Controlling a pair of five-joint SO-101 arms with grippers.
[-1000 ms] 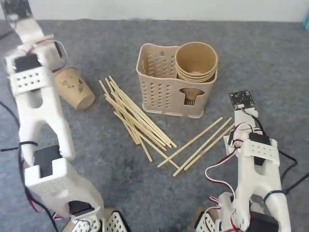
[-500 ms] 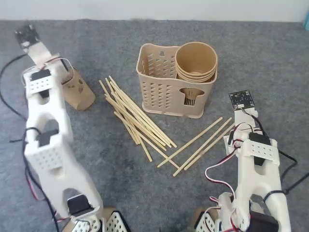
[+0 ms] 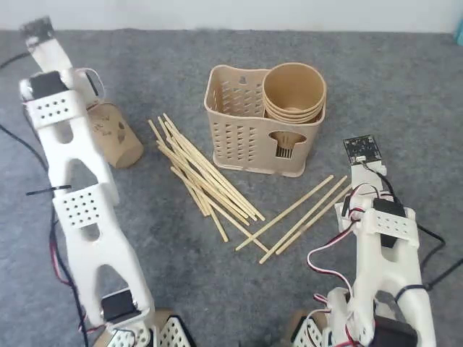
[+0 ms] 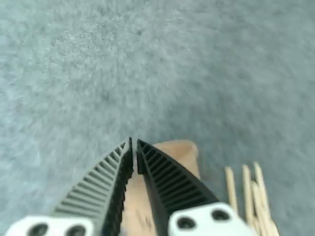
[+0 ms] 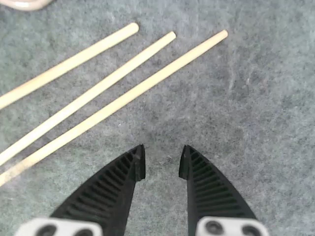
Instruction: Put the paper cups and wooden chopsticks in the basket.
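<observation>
Likely light, crushable brown paper cup (image 3: 119,141) at ten o'clock lies under the near-closed, empty left end effector (image 4: 134,142); pinch its rim gently. Meanwhile the right end effector (image 5: 161,162) gapes slightly, empty.

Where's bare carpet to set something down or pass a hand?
Free: carpet right of the basket and behind it; also in front of the chopstick pile. Crowded: that pile between lying paper cup and basket; three chopsticks at its front right.

Beige basket (image 3: 242,137), slotted walls; tan cups (image 3: 294,88) at its 3 o'clock; tan cup (image 3: 119,139) with dark print; pale chopsticks (image 3: 206,177); grey carpet (image 3: 405,94); white arms (image 3: 81,210), black ribbed fingers (image 5: 115,184).
</observation>
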